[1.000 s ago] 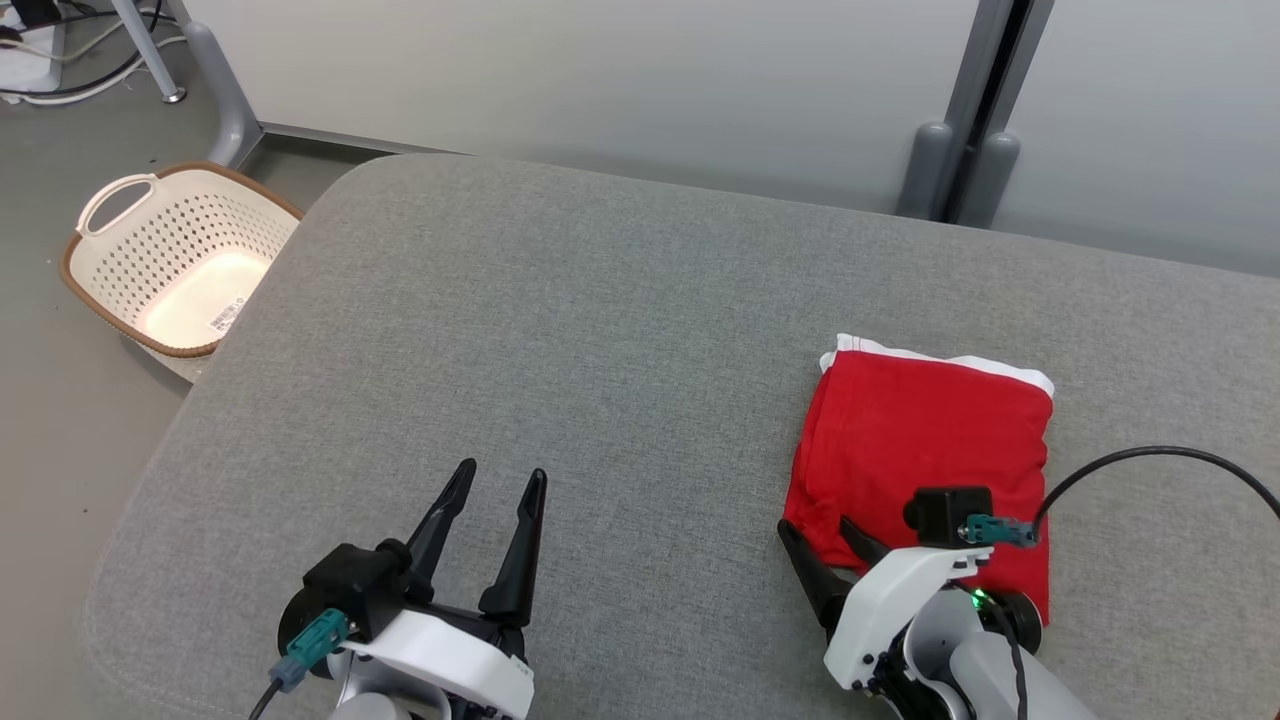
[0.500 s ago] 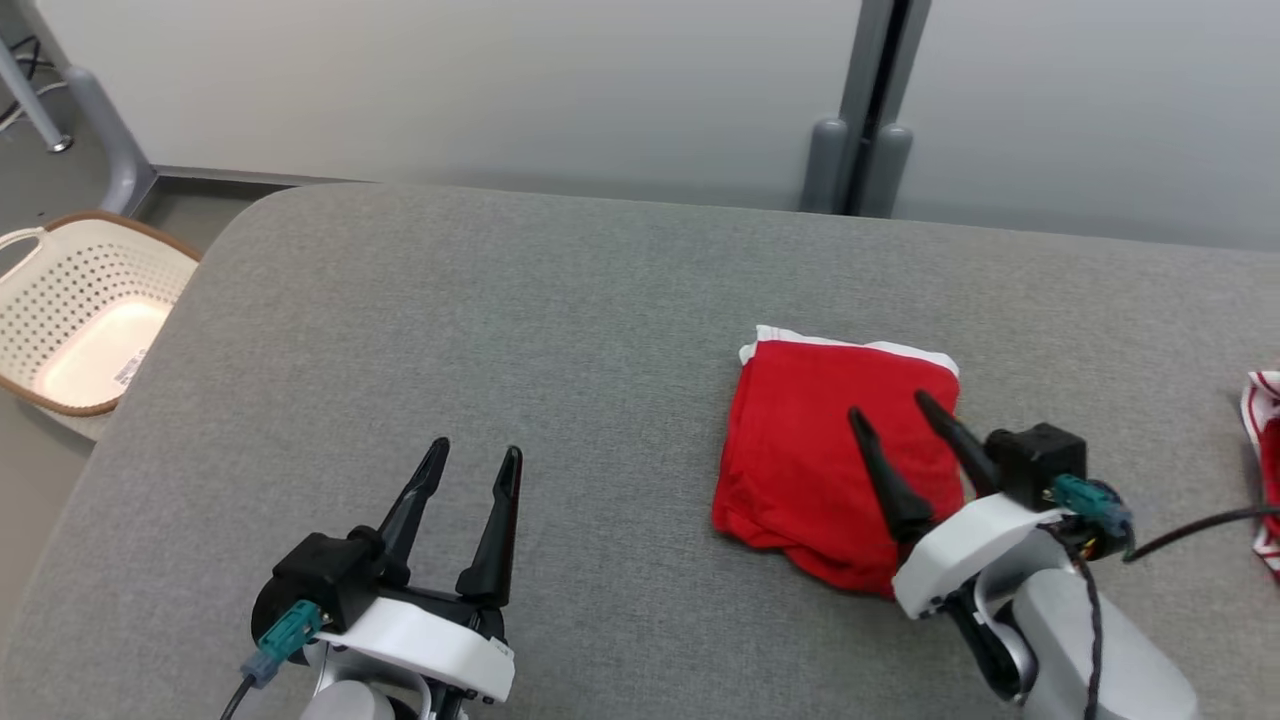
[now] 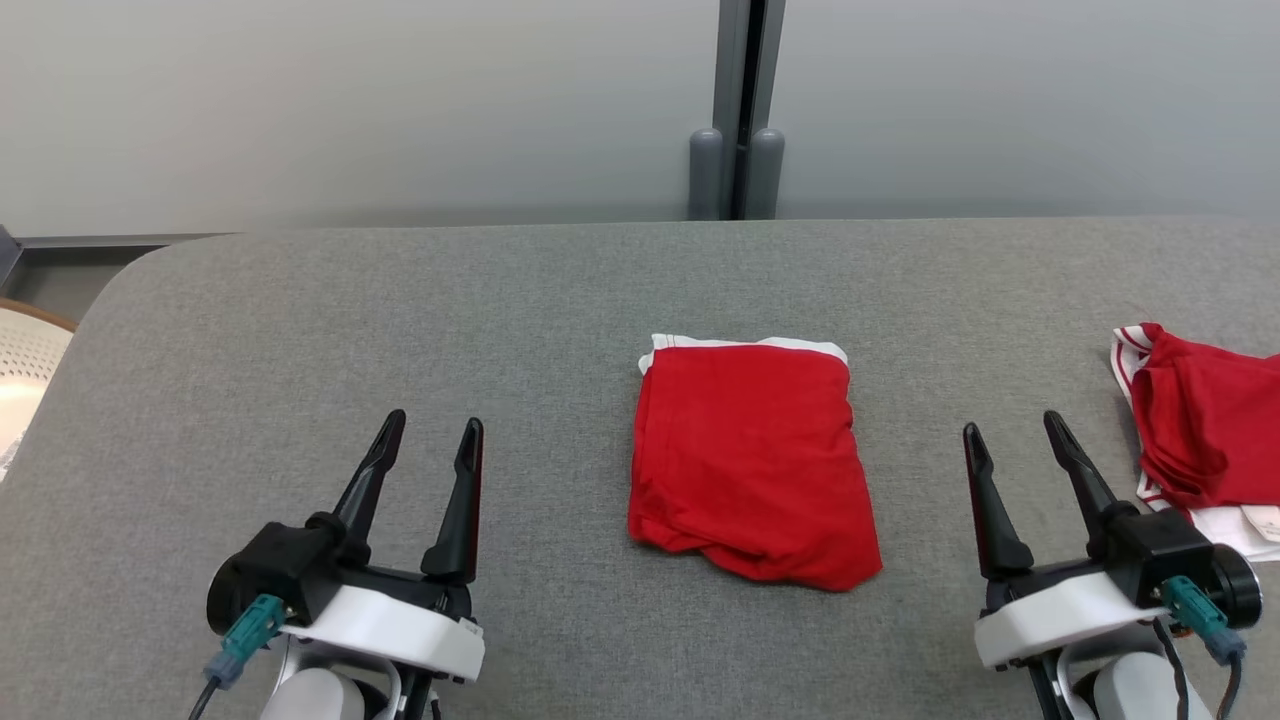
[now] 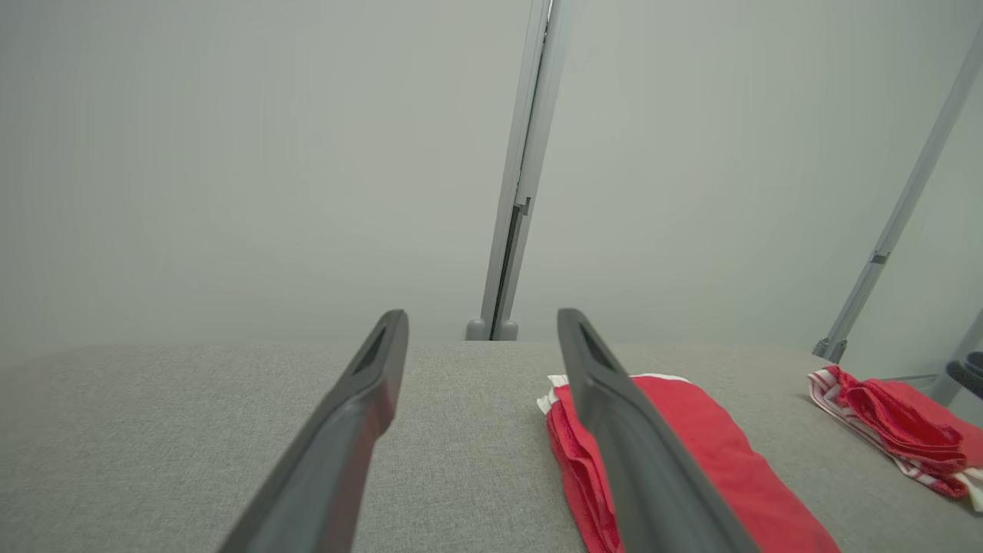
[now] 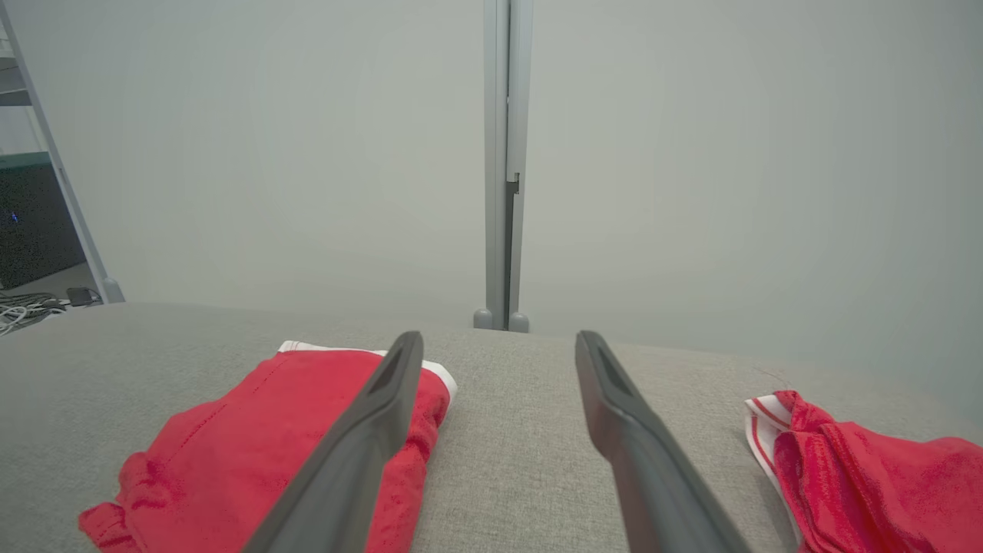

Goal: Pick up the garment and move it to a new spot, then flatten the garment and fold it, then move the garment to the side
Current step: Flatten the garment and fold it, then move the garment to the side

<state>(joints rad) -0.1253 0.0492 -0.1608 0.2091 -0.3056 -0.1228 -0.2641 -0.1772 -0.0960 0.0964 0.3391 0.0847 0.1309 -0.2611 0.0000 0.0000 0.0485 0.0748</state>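
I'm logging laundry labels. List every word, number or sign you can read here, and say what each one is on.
No text can be read in any view.
Folded red garment: no print or tag showing.
Second red garment: the white patch at its near edge may be a tag, but it is too small to read.
Grey table: plain, no markings.
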